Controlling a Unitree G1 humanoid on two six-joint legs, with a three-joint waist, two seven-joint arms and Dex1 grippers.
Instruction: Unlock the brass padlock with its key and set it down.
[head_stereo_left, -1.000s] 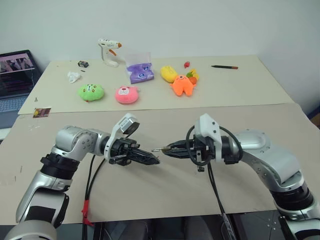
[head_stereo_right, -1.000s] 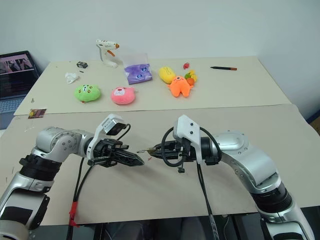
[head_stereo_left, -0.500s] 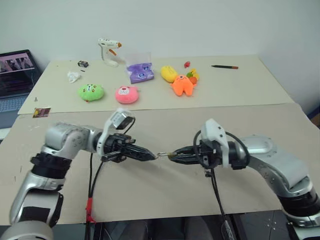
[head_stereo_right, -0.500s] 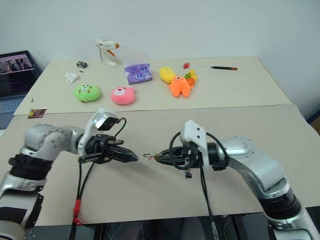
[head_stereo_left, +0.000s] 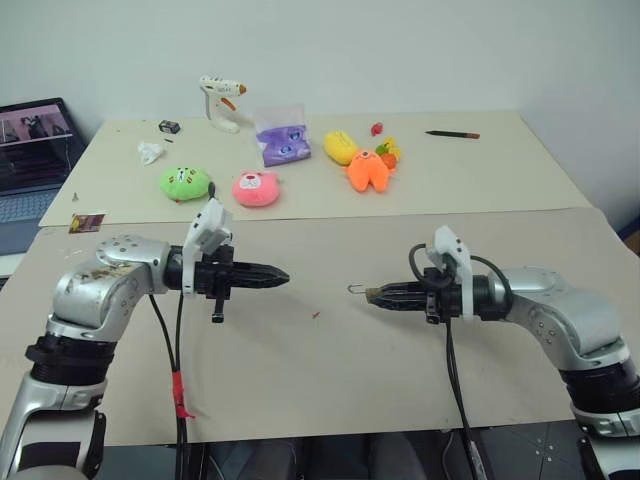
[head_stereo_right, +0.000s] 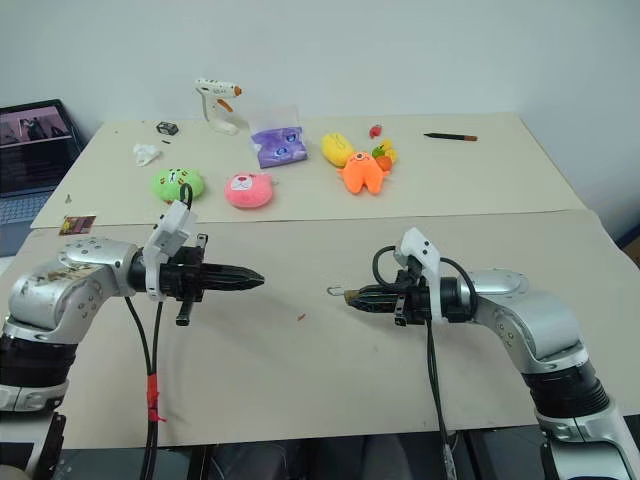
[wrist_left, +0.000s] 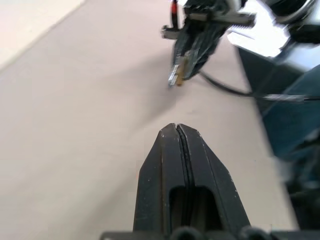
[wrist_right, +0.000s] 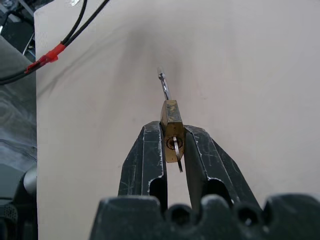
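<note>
Brass padlock (wrist_right: 171, 121) in right pincer (wrist_right: 171, 145) — opposite left pincer (wrist_left: 176, 131), apart.

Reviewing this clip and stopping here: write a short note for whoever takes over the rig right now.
Left gripper: shut, holding nothing, above the table.
Right gripper: shut on the padlock, held above the table, facing the left gripper across a gap.
Key: in the padlock's keyhole, between the right fingers.
Done: the shackle looks swung open, with one end free, so the padlock appears unlocked.
Left: lower the padlock onto the table and release it.
</note>
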